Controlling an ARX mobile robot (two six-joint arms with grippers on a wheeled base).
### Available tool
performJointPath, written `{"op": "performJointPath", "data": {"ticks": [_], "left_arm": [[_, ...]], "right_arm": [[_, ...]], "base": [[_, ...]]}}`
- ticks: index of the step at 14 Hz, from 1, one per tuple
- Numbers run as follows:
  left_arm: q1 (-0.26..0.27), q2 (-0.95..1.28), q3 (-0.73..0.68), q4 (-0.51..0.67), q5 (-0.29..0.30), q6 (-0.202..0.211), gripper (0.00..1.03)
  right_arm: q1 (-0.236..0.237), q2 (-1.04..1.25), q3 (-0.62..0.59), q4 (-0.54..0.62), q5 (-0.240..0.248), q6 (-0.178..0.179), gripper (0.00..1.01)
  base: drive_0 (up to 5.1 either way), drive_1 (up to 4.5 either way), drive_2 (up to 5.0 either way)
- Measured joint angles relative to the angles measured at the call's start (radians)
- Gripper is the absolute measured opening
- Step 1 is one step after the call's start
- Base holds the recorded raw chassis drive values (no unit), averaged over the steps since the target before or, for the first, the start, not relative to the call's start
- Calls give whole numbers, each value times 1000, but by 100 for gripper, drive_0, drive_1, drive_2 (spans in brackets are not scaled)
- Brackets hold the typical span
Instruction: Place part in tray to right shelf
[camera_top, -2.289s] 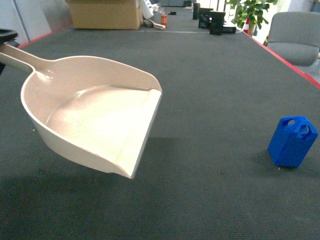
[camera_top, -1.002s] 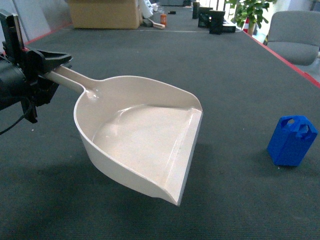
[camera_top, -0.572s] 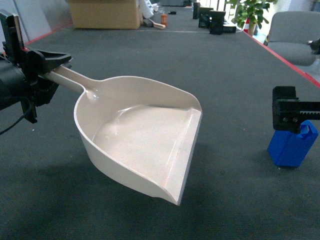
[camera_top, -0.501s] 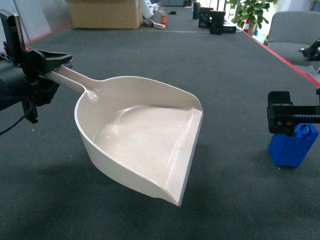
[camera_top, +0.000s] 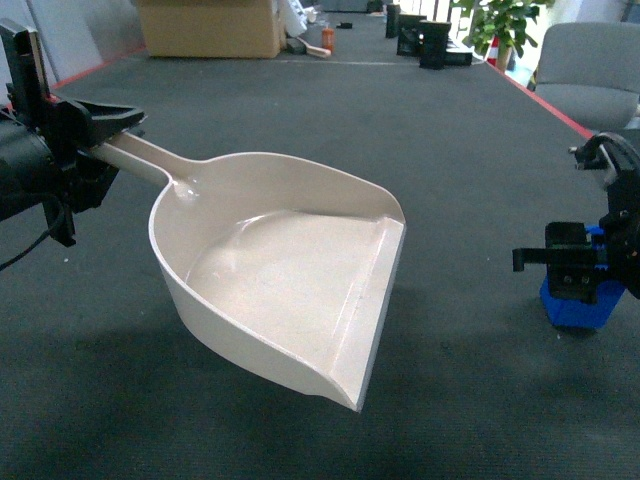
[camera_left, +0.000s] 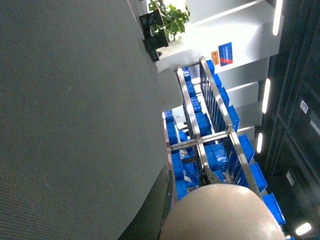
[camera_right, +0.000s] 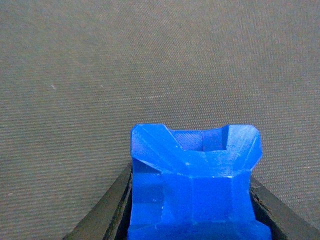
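The part (camera_top: 575, 305) is a small bright-blue plastic block standing on the dark grey tabletop (camera_top: 440, 160) at the far right of the head view, most of it hidden behind the black right tool (camera_top: 585, 272). In the right wrist view the part (camera_right: 195, 190) shows a bevelled top with a dip in the middle, and a dark finger (camera_right: 107, 212) stands against each of its sides; the right tool sits narrow around the block, though whether it presses firmly cannot be told.

The tray (camera_top: 290, 290) is a beige dustpan-shaped scoop with raised sides and a flat open front lip pointing to the lower right. It hangs tilted above the tabletop, casting a shadow beneath, well apart from the part. Its long straight handle runs up-left into the left tool (camera_top: 85, 135), which is clamped on it. In the left wrist view only the rounded beige end of the tray (camera_left: 220, 212) shows.

Between the tray's lip and the part lies bare grey surface. The tabletop's right edge, marked by a red line (camera_top: 555, 105), passes near the part. A steel rack with blue crates (camera_left: 210, 145) appears in the left wrist view, beyond the tabletop.
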Motion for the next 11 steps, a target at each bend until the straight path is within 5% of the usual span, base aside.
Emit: {"op": "performJointPath", "data": {"ticks": [2,6,8,10,11], "left_arm": [[0,0,0,0,-1,0,13],[0,0,0,-1,0,0,13],[0,0,0,1,-1,0,13],[0,0,0,0,0,0,13],[0,0,0,0,0,1,13]], "right_arm": [[52,-101,0,-5,-23,4,47],[279,-126,134,60,-120,56,46],[370,-21,228,26,-143,129,46],[409,54,283,12,-221,233,49],[411,64,291,11,-259,296,62]], "base": [[0,0,0],[0,0,0],[0,0,0],[0,0,0],[0,0,0]]}}
